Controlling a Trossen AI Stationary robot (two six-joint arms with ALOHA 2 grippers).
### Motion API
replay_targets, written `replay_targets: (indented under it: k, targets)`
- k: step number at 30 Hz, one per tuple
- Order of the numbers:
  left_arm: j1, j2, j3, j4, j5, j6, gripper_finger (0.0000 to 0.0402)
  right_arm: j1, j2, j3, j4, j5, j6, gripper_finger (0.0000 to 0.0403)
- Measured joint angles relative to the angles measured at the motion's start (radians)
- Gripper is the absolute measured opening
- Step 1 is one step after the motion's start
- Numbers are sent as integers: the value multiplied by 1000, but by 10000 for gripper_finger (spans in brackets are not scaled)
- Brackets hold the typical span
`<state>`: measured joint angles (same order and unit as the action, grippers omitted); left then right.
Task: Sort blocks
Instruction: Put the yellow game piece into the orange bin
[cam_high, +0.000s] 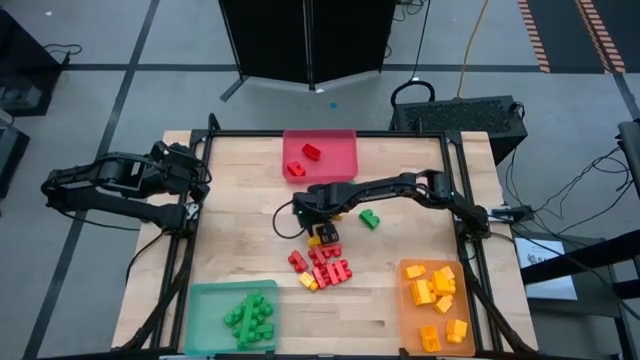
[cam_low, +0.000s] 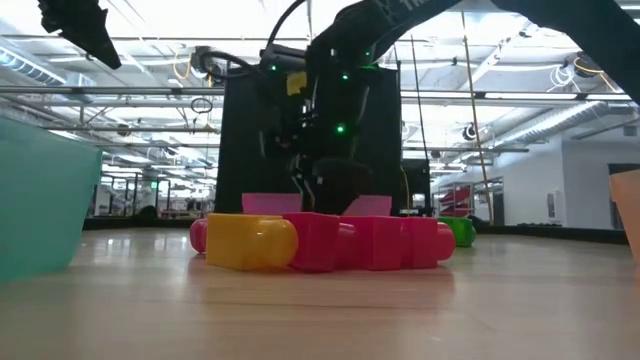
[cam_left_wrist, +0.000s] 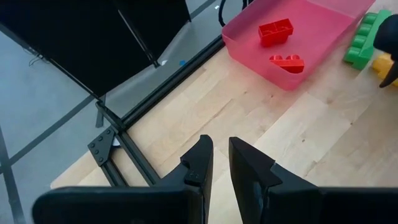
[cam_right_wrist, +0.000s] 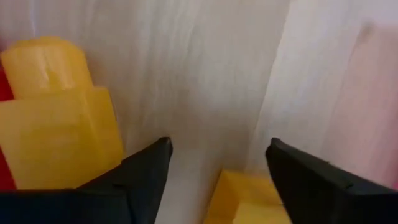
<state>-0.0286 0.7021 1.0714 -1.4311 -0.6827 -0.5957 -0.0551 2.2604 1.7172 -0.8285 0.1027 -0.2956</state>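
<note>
1. Centrally, the right claw (cam_high: 322, 232) hangs low over the middle of the pale wooden counter (cam_high: 240, 200), its fingers (cam_right_wrist: 146, 171) standing apart with a small yellow-orange studded plastic brick (cam_right_wrist: 249, 199) showing between them; whether they touch it cannot be told.
2. Just beside that claw, toward the near edge, lies a loose cluster of small red studded bricks (cam_high: 325, 268) with two yellow bricks (cam_high: 308, 283) among them.
3. A lone green studded brick (cam_high: 370, 218) sits near the right arm, apart from the cluster.
4. At the far edge, the flat red translucent tray (cam_high: 345, 150) holds two red bricks (cam_left_wrist: 275, 30).
5. Near the front left corner, the green translucent tray (cam_high: 205, 310) carries a heap of green bricks (cam_high: 250, 318).
6. Near the front right corner, the orange translucent tray (cam_high: 412, 325) carries several yellow-orange bricks (cam_high: 438, 290).
7. The left claw (cam_left_wrist: 221, 163) waits over the counter's far left corner, its fingers nearly together with a narrow gap and nothing between them.
</note>
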Motion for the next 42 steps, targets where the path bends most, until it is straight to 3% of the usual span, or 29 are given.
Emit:
replay_targets:
  k: [6,13,15,19,21,27,34,42]
  targets:
    - [0,0,0,0,0,0,59,-4,0,-1,-90,-1,130,215]
    - [0,0,0,0,-1,-1,59,-3,-27,-8,-107,10,153,209]
    - [0,0,0,0,-1,-1,59,0,-54,-15,-137,60,137,212]
    - [0,0,0,0,-1,-2,59,10,-137,-8,-170,262,114,224]
    - [0,0,0,0,-1,-2,59,4,-169,-8,-243,298,137,229]
    - [0,0,0,0,-2,-4,59,-41,-203,-8,-383,203,220,232]
    - [0,0,0,0,-2,-18,59,-103,-201,-78,-307,32,194,232]
    - [0,0,0,0,-3,-20,59,-114,-202,-136,-221,21,149,233]
